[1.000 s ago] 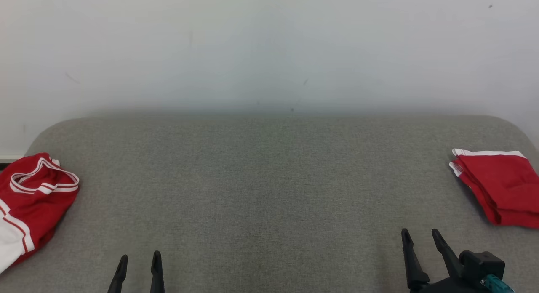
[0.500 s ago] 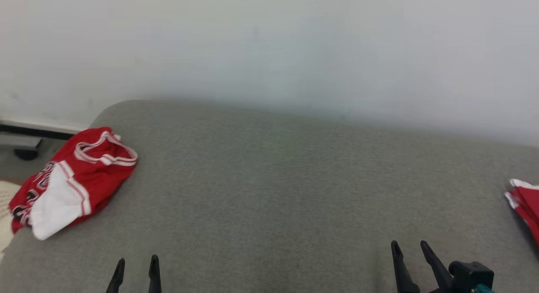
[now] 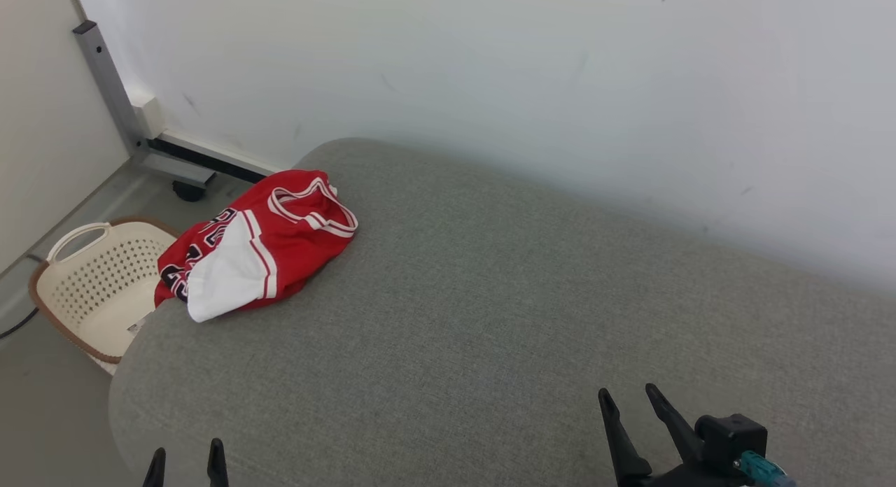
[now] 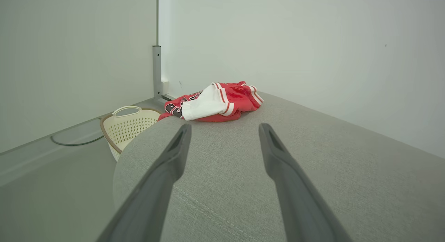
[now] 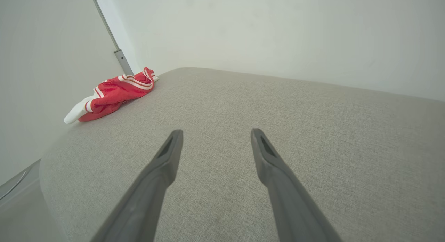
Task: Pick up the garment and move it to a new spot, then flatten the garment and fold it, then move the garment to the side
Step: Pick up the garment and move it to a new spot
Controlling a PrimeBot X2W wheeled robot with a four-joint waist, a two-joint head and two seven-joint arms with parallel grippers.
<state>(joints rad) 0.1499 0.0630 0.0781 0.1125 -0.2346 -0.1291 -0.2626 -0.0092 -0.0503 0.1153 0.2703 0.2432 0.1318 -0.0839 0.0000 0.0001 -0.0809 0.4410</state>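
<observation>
Your garment (image 3: 259, 245), a crumpled red jersey with white trim, lies at the far left corner of the grey cushion (image 3: 490, 298), above the cream basket (image 3: 91, 291) that stands on the floor just beside that corner. Your left gripper (image 3: 187, 448) and right gripper (image 3: 627, 390) sit at the cushion's near side, well apart from the garment, jaws spread wide and holding nothing.

Light: bright, even, diffuse.
Shadows: faint soft band where wall (image 3: 532, 74) meets padded surface (image 3: 490, 319).
Focus: head view fairly sharp; near fingers (image 4: 280, 172) blurred.
Distortion: wide-angle stretch in wrist views.
</observation>
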